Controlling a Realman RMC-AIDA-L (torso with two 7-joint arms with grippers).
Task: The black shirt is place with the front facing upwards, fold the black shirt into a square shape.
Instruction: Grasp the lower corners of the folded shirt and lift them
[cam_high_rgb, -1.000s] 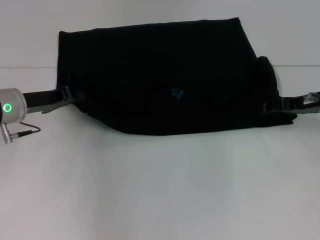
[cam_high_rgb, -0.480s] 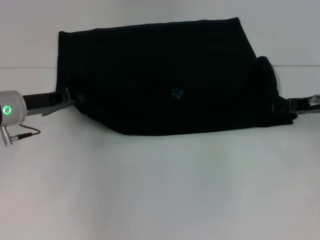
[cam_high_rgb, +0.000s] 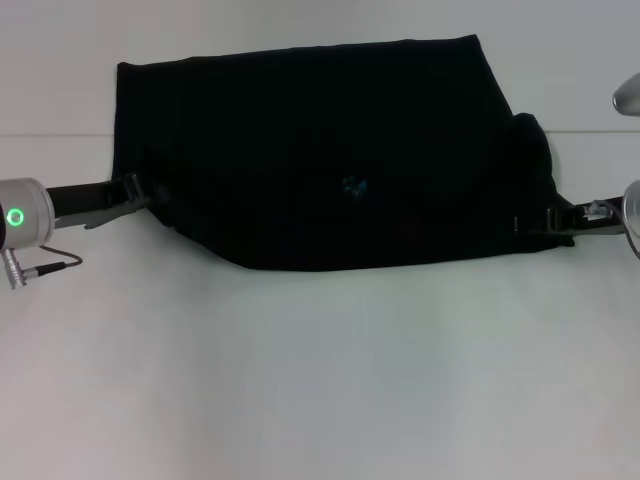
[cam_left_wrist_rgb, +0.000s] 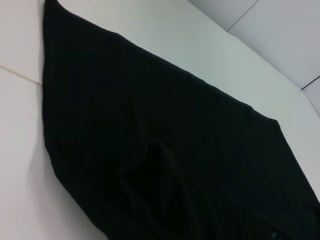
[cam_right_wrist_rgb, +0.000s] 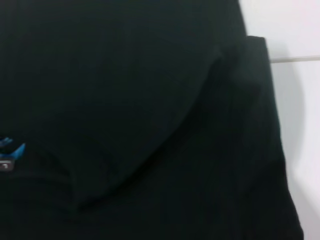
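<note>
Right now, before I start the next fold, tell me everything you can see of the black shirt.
The black shirt lies flat on the white table, looking like soft matte cotton, already folded into a wide, uneven shape. No lettering shows; only a small blue label near the middle. Its right edge is bunched into a raised fold. The left end effector meets its left edge and the right end effector its right lower corner.

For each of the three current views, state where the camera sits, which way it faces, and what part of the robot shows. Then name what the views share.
Head view: from the robot's head, facing forward and down on the black shirt and white table; left hand and right hand at the shirt's two side edges.
Left wrist view: on the left arm, looking low across the shirt; no robot parts visible.
Right wrist view: on the right arm, close on shirt folds; no robot parts visible.
Shared: the blue neck label.
</note>
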